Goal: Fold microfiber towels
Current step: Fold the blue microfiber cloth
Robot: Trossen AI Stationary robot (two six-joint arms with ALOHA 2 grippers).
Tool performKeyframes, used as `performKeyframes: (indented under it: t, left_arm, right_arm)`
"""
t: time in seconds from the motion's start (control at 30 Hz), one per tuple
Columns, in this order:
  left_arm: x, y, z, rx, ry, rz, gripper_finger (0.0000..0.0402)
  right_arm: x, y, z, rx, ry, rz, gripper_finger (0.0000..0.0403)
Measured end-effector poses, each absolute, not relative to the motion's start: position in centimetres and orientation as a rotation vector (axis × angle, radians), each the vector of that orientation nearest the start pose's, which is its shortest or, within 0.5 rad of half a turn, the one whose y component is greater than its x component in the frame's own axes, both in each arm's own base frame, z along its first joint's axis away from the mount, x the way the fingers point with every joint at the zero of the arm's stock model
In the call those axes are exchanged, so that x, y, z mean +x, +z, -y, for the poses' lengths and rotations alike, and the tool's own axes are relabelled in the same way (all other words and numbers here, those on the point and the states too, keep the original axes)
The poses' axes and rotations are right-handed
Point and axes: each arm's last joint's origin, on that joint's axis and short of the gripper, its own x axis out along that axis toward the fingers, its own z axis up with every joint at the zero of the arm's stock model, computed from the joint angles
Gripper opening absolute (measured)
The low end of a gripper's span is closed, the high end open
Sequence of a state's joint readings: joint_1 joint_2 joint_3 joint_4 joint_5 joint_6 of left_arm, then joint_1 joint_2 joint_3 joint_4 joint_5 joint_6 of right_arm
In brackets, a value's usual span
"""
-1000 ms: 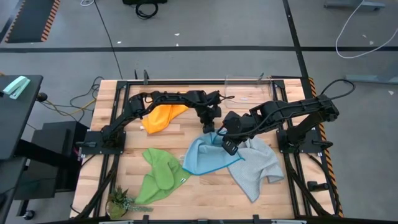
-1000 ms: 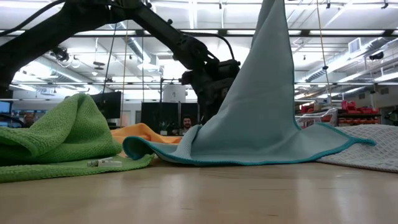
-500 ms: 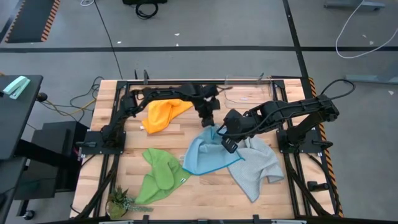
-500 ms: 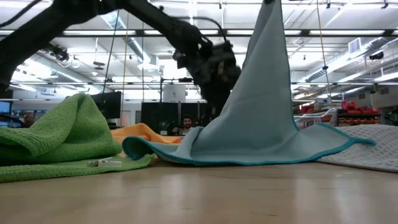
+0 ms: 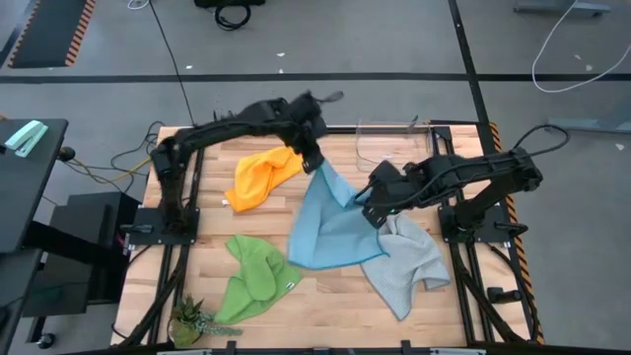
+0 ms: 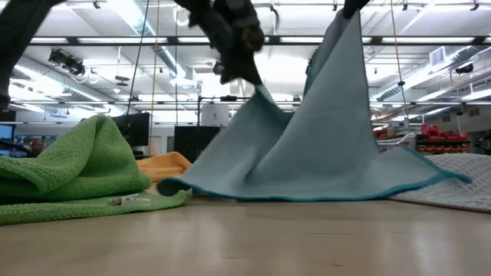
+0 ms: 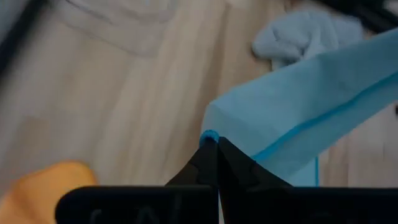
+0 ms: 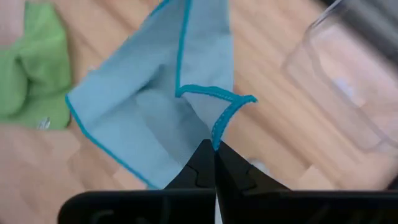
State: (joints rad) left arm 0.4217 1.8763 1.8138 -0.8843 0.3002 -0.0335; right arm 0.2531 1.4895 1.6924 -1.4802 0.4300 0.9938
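Near the desk's (image 5: pixel 266 306) centre, I have the blue towel (image 5: pixel 330 232) lifted by two corners: my left gripper (image 5: pixel 314 163) pinches one at 11 o'clock, my right gripper (image 5: pixel 367 204) clamps another at 2 o'clock. Both holds look thin; pulling apart too hard could slip a corner, dropping it onto the grey towel (image 5: pixel 409 261).

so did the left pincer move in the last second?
Yes. The left pincer, shut on the light blue microfiber towel, rose and shifted toward the yellow-orange microfiber towel.
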Motion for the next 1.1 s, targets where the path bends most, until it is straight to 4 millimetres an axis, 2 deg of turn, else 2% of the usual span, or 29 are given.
performKeyframes:
  t: [0.17, 0.3, 0.47, 0.63, 0.9, 1.1]
  left_arm:
    - [34.1, 36.7, -15.0, -0.349, 0.232, -0.792, 0.0001]
    - [32.2, 39.0, -14.0, -0.350, 0.306, -0.745, 0.0001]
    - [30.7, 40.4, -12.8, -0.349, 0.398, -0.738, 0.0001]
    - [29.6, 41.2, -11.8, -0.350, 0.473, -0.734, 0.0001]
    - [28.0, 43.1, -9.8, -0.330, 0.549, -0.661, 0.0001]
    - [26.1, 44.9, -7.8, -0.342, 0.552, -0.586, 0.0001]
  right_arm:
    - [23.0, 40.0, -3.7, 0.410, -0.773, -0.899, 0.0000]
    - [22.3, 40.5, -2.4, 0.379, -0.799, -0.878, 0.0000]
    - [22.3, 40.6, -1.1, 0.317, -0.804, -0.906, 0.0000]
    - [22.3, 41.0, -0.7, 0.276, -0.777, -0.903, 0.0000]
    - [21.5, 44.4, -0.8, 0.256, -0.720, -0.797, 0.0000]
    - [20.7, 45.7, -1.7, 0.266, -0.617, -0.799, 0.0000]
